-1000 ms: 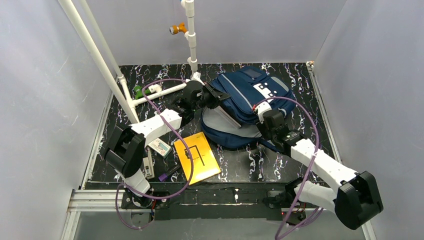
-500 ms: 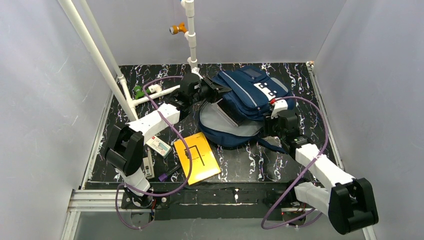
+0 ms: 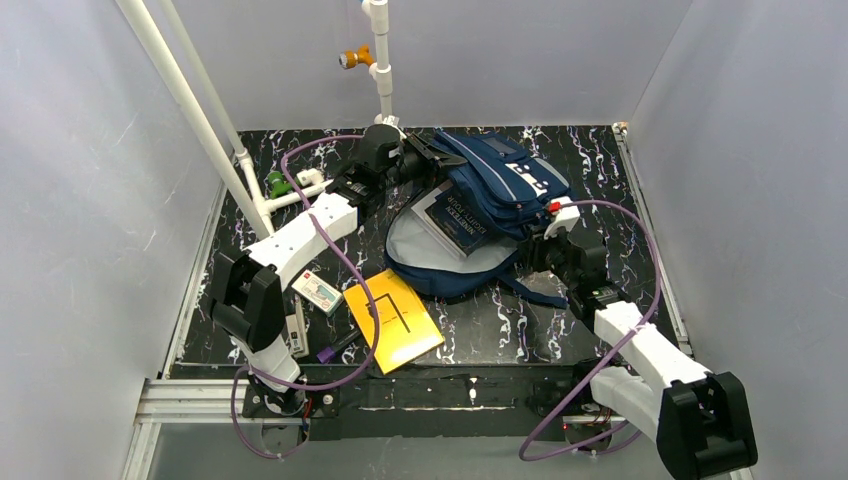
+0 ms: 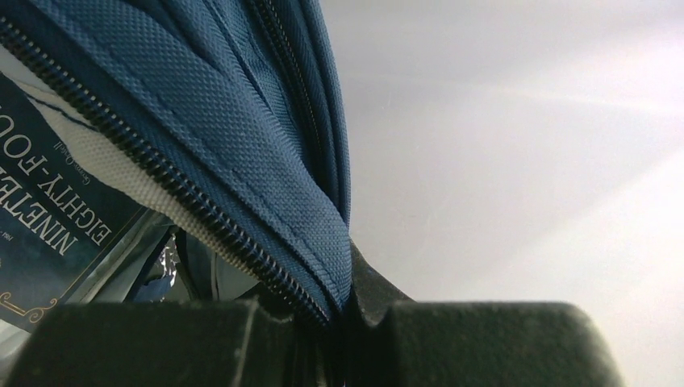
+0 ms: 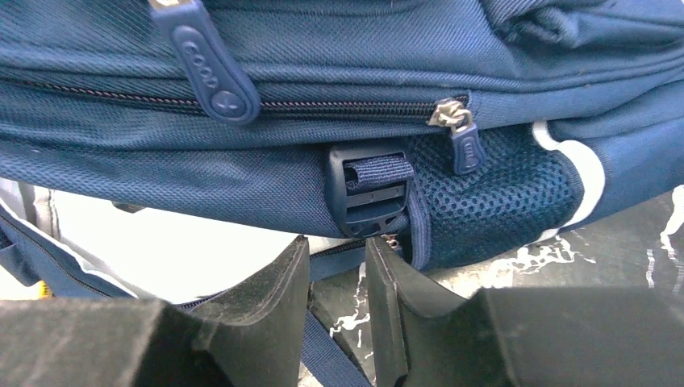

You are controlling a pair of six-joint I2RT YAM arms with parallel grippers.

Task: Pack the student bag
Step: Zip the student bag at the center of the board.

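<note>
You have pale grey walls (image 3: 90, 200) closing three sides, plain and softly lit (one fills the view beyond the left fingers (image 4: 484, 339)). Below the right fingers (image 5: 266, 298) lies the black tabletop (image 5: 629, 250), veined white. White pipes (image 3: 198, 115) rise to the left of both; an aluminium rail (image 3: 190, 398) edges the near side.

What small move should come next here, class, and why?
Probably send the right gripper to the bag's right side. The left gripper holds up the flap of the bag, whose mouth gapes with a blue book inside, and the right gripper holds nothing.
</note>
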